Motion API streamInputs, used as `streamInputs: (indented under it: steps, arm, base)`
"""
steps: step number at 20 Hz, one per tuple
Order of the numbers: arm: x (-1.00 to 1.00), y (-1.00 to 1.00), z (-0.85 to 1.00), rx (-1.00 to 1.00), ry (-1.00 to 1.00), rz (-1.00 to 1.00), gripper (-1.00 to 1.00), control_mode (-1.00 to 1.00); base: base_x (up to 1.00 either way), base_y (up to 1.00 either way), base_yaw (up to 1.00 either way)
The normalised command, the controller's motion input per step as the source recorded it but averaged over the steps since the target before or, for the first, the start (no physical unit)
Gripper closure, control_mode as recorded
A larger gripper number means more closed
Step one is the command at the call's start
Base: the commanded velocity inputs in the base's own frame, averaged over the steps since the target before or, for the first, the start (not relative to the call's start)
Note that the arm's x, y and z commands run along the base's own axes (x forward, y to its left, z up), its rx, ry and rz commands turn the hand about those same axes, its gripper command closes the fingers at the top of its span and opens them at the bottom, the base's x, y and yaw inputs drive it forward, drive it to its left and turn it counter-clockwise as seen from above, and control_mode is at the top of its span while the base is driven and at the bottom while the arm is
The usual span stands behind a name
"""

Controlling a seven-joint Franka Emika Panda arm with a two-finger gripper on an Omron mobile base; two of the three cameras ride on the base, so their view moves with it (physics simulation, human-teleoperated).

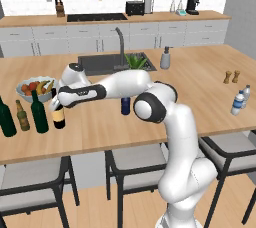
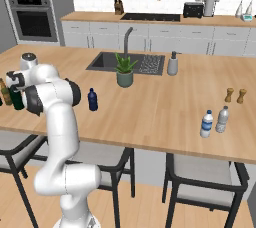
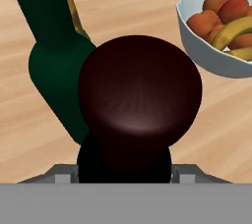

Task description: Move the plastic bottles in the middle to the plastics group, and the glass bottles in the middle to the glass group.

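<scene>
The arm stretches low and far to its left, forearm level, its hand (image 1: 56, 103) pointing down with jaws slightly apart.

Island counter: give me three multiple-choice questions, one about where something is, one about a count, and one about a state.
1. Where does the blue bottle stand?
A. in the sink
B. on the counter, in front of the sink
C. beside the water bottles

2. How many water bottles are there?
A. one
B. two
C. four

3. How is the labelled wine bottle standing?
A. upright
B. on its side
C. leaning on the bowl

Answers:
1. B, it stands on bare wood in front of the sink.
2. B, a pair stands at the right end.
3. A, its neck points straight up.
</scene>
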Motion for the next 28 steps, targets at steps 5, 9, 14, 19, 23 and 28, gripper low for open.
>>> streamInputs:
  steps: [5,9,14,19,23,28]
  arm:
    - [0.00,0.00,0.00,0.00,0.00,0.00,-1.00,-1.00]
    - [0.00,0.00,0.00,0.00,0.00,0.00,-1.00,-1.00]
    - [0.00,0.00,0.03,0.00,0.00,0.00,-1.00,-1.00]
    - [-0.27,-0.21,0.27,0.00,0.00,0.00,-1.00,-1.00]
    - [-0.39,-0.27,0.30,0.00,-0.01,0.00,-1.00,-1.00]
    - [-0.53,-0.51,0.18,0.02,0.00,-0.04,-1.00,-1.00]
  base:
    - [0.00,0.00,0.00]
    - [0.00,0.00,0.00]
    - [0.00,0.00,0.00]
    - [0.00,0.00,0.00]
    - [0.00,0.00,0.00]
    - [0.00,0.00,0.00]
